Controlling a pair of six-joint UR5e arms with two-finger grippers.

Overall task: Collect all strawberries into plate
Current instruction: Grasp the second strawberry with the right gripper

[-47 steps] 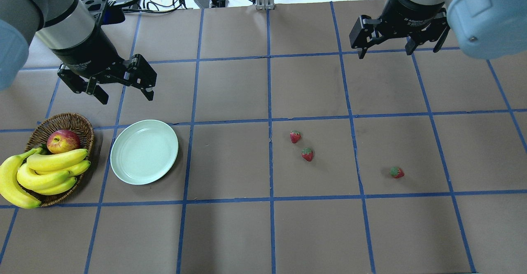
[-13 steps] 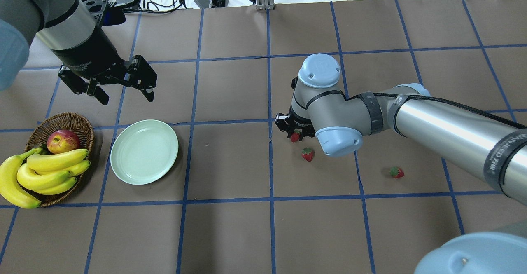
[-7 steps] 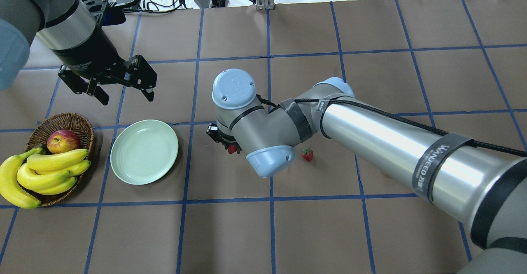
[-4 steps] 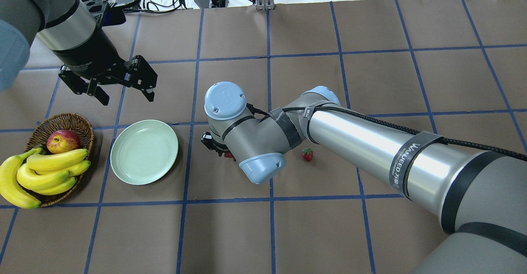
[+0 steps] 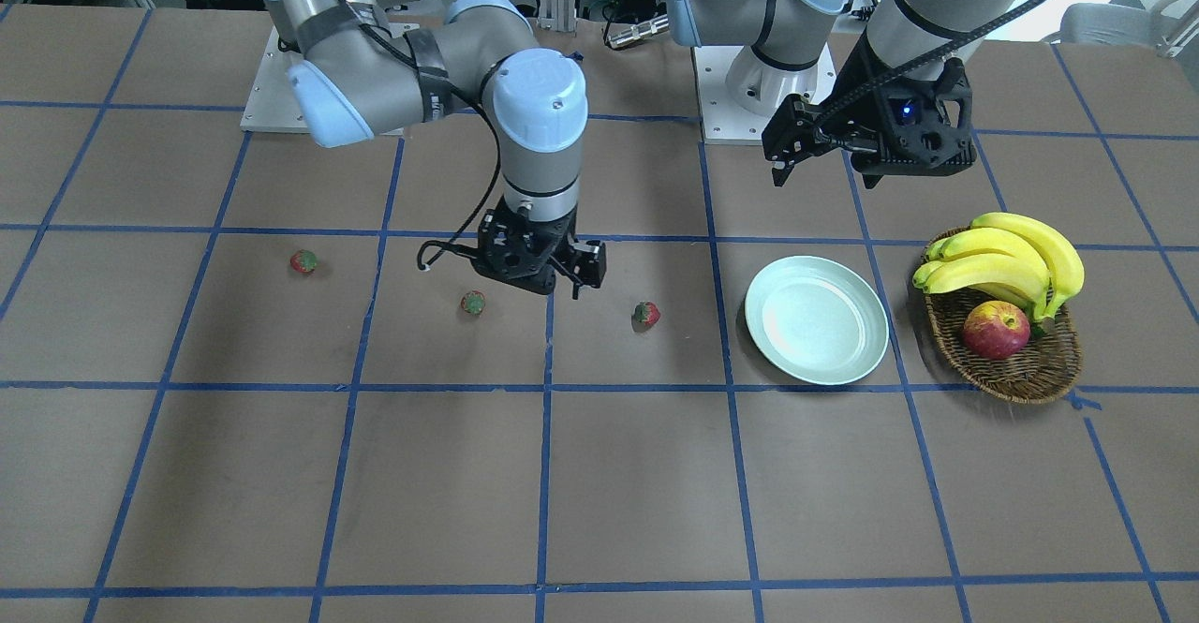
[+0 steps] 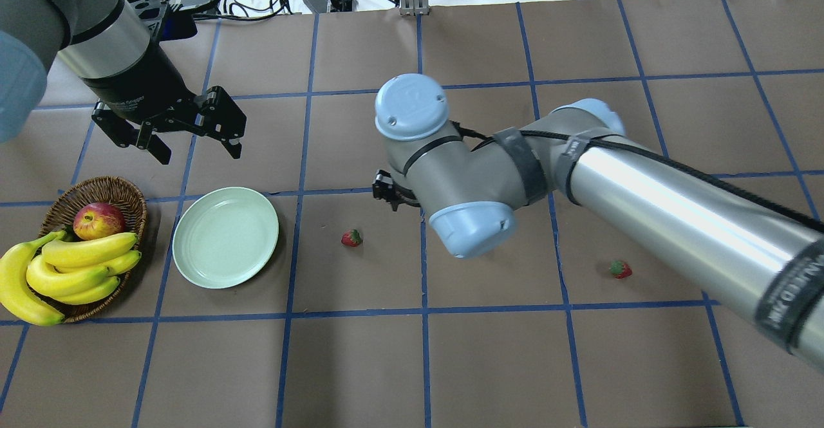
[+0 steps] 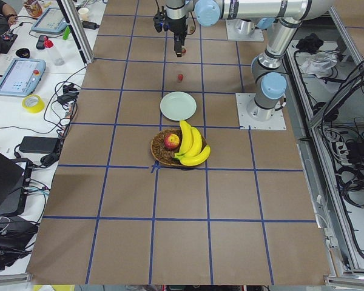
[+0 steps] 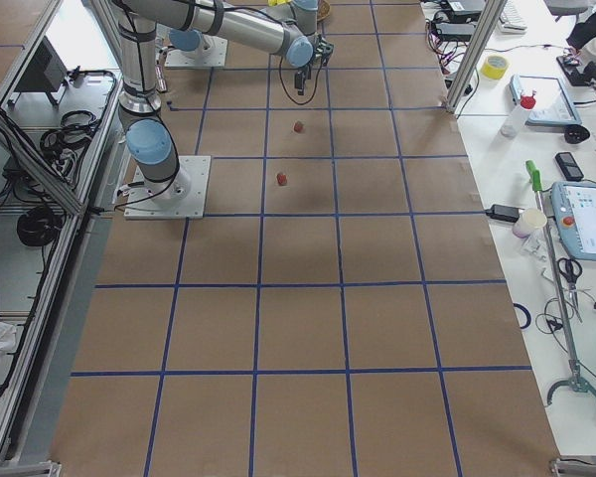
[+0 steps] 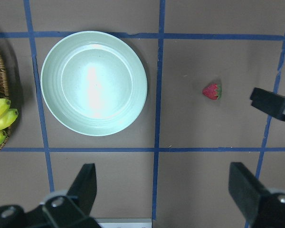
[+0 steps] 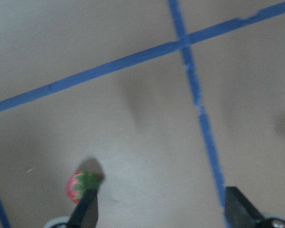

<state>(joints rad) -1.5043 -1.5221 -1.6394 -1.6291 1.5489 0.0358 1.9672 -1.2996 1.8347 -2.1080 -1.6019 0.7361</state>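
My right arm [image 6: 644, 183] has swung back from the plate [image 6: 225, 237]. The strawberry [image 6: 351, 238] it carried now lies on the table [image 6: 360, 363], between the plate and my right gripper [image 5: 541, 274], whose jaws are spread. The basket [image 6: 132, 199] sits at the table's left edge, beside the plate. A second berry [image 5: 473, 303] lies just beside that gripper, a third berry [image 5: 303, 261] nearer the right edge. My left gripper [image 6: 196, 146] hangs on the plate's base side, jaws spread.
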